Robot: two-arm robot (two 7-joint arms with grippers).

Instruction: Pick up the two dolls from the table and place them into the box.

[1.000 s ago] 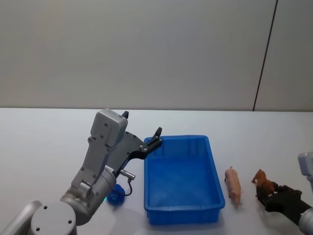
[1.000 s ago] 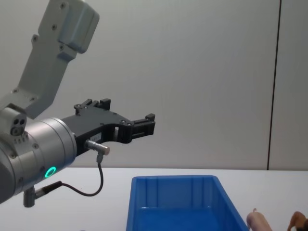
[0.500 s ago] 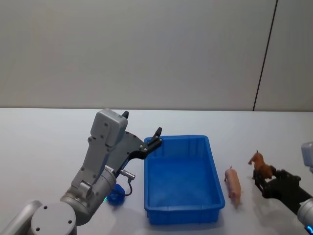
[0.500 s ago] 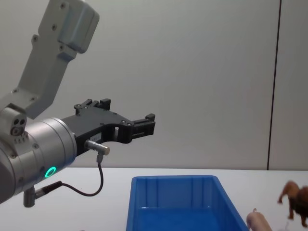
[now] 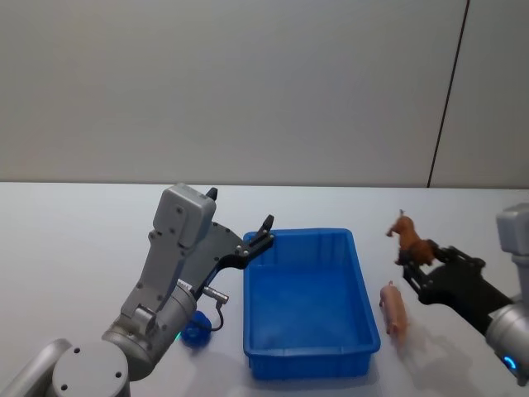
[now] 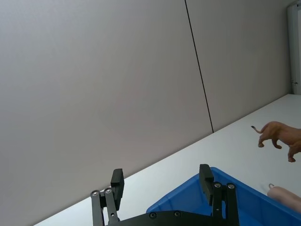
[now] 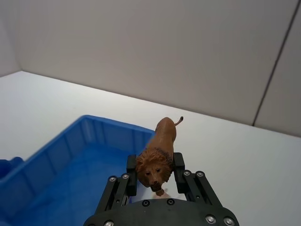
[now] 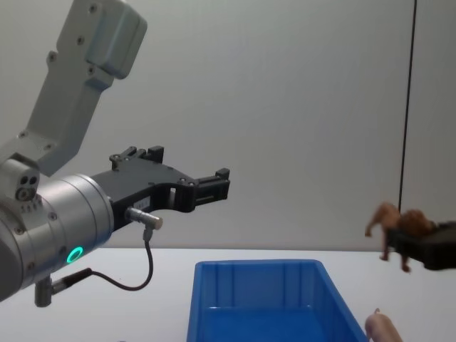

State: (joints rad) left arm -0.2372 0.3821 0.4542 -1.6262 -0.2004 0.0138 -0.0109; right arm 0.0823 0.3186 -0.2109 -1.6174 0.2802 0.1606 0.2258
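The right gripper (image 7: 155,165) is clamped on the brown doll (image 7: 162,141), a small toy lion with a tan body, a darker shaggy mane and a thin tail curling up at its tip. The fingers press its sides just behind the mane, so the head points back toward the wrist and the tail points out past the fingertips. It is held in the air, well clear of the table (image 5: 74,240). Below these jaws the pink doll (image 5: 396,313), pale peach with stubby legs, lies lengthwise on the table just beside the right wall of the box (image 5: 364,289). The bright blue box sits to the jaws' left. The left gripper (image 6: 161,176) hangs in the air near the box's far left corner, its jaws spread apart with nothing between them.
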